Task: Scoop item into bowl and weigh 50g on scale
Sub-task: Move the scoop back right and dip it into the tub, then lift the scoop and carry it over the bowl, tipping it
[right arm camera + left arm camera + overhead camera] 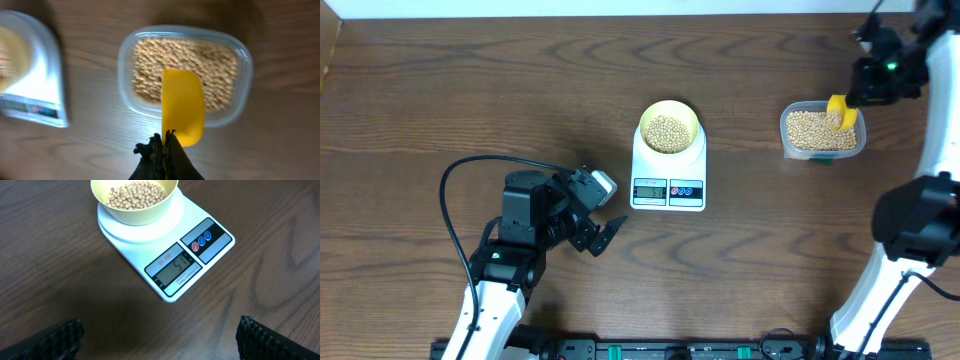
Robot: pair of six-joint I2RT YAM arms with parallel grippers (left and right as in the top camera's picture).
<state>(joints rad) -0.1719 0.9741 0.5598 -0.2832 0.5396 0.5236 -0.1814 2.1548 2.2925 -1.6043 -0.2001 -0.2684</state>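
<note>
Right gripper (165, 137): squeezed tight on the handle of the yellow scoop (183, 107).
Scoop: points straight out from the gripper. Its cup hangs over the clear tub (247, 65) and looks empty.
Tub: full of beans (150, 65).
Left gripper (603, 235): wide open, holding nothing, raised above the table.
Way to go: the bowl (145, 215) lies to the left of the scoop, well apart from it.
Bowl: sits on the scale (150, 250) with a heap of beans in it.
Nearer arm: the left one, just beside the scale.
Display (175, 267): seems to read fifty-one, so I think little is left to do.
</note>
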